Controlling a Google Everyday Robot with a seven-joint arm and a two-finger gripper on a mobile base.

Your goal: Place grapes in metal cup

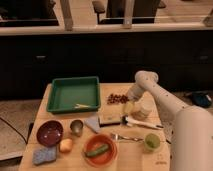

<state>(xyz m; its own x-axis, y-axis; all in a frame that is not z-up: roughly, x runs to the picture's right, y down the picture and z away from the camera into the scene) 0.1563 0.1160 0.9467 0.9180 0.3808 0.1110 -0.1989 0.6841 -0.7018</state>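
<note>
The grapes (117,98), a flat cluster of small reddish-brown berries, lie on the wooden table (55,160) right of the green tray. The metal cup (76,127), small and silver-grey, stands at the front left between the maroon bowl (49,132) and a grey wedge. My gripper (129,102) hangs at the end of the white arm just right of the grapes, low over the table and close to them. The cup is far to its left and nearer the front.
A green tray (74,93) holds a small yellow piece. An orange plate (100,150) with a green vegetable, a fork (121,137), a light-green cup (152,142), a blue sponge (44,155) and a pale round fruit (65,145) crowd the front.
</note>
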